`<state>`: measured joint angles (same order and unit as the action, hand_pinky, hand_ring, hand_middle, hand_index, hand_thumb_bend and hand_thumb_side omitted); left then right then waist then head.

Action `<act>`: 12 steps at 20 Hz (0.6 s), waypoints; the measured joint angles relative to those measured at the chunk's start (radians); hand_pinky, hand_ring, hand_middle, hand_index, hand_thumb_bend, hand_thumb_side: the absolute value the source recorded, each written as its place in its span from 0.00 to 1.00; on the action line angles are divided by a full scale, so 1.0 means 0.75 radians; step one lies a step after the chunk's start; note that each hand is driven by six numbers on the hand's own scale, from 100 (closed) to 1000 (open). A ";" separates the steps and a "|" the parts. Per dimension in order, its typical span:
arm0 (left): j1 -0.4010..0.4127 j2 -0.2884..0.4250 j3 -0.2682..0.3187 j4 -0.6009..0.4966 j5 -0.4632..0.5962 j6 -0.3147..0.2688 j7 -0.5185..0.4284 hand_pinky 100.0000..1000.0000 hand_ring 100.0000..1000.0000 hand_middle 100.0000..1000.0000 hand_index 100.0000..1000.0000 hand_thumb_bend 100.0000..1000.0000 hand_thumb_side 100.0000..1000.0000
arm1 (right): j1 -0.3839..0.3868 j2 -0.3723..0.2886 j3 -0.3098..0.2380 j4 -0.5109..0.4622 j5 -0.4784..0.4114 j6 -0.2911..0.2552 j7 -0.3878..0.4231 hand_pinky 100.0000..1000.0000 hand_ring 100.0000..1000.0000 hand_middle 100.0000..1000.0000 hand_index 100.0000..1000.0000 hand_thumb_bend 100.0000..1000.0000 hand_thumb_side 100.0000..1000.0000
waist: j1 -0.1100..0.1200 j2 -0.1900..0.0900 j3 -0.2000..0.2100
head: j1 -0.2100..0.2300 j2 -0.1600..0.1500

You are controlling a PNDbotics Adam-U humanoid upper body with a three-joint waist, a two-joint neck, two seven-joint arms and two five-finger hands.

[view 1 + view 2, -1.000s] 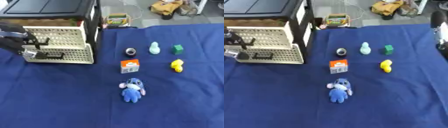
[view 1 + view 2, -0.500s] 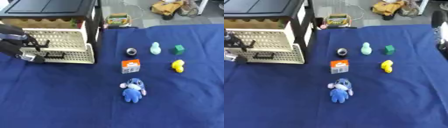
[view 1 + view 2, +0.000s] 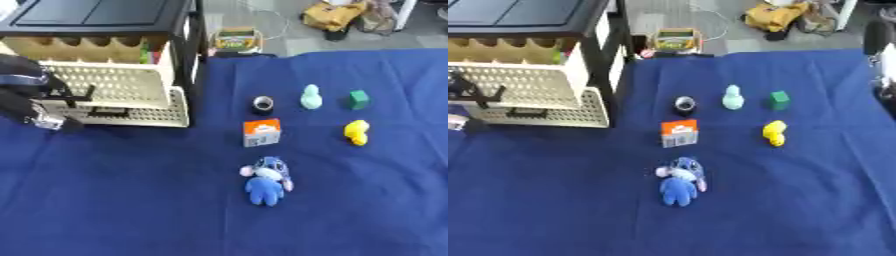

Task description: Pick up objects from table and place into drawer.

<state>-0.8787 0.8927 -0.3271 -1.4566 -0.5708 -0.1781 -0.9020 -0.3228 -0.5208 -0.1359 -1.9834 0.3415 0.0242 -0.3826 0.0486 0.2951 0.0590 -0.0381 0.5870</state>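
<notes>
Six small things lie on the blue cloth: a blue plush toy (image 3: 265,180), an orange-and-white box (image 3: 262,132), a small dark ring (image 3: 262,104), a pale green figure (image 3: 311,96), a green cube (image 3: 357,99) and a yellow toy (image 3: 356,132). At the left stands a black unit with cream perforated drawers (image 3: 122,90); the upper drawer (image 3: 149,114) juts out a little. My left hand (image 3: 31,100) is against the drawer fronts at their left end, blurred. My right hand (image 3: 882,42) shows only as a dark shape at the right edge, well away from the objects.
The black top of the drawer unit (image 3: 96,12) fills the upper left. Beyond the cloth's far edge on the floor lie a small colourful box (image 3: 234,39) and a yellow bag (image 3: 337,14). Blue cloth (image 3: 131,210) spreads bare in front of the drawers.
My left hand has moved a little, staying level, at the drawer fronts. The upper drawer now sticks out further over the lower one. The objects on the cloth have not moved.
</notes>
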 measured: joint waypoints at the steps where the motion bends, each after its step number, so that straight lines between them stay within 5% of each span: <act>1: 0.009 0.006 0.002 -0.014 0.003 0.002 -0.001 0.00 0.00 0.00 0.79 0.50 0.97 | -0.002 0.000 0.000 0.000 0.000 0.000 0.000 0.58 0.54 0.39 0.70 0.39 0.75 | -0.001 0.000 0.000 | 0.000 0.000; 12: 0.102 0.057 0.038 -0.163 0.039 0.050 -0.006 0.00 0.00 0.00 0.79 0.47 0.98 | -0.004 0.001 0.000 0.000 0.000 0.000 -0.001 0.58 0.54 0.39 0.70 0.39 0.75 | -0.005 0.000 0.004 | 0.000 0.000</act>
<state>-0.8025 0.9353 -0.2983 -1.5792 -0.5413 -0.1403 -0.9067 -0.3257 -0.5203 -0.1359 -1.9834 0.3413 0.0240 -0.3831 0.0445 0.2951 0.0623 -0.0381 0.5871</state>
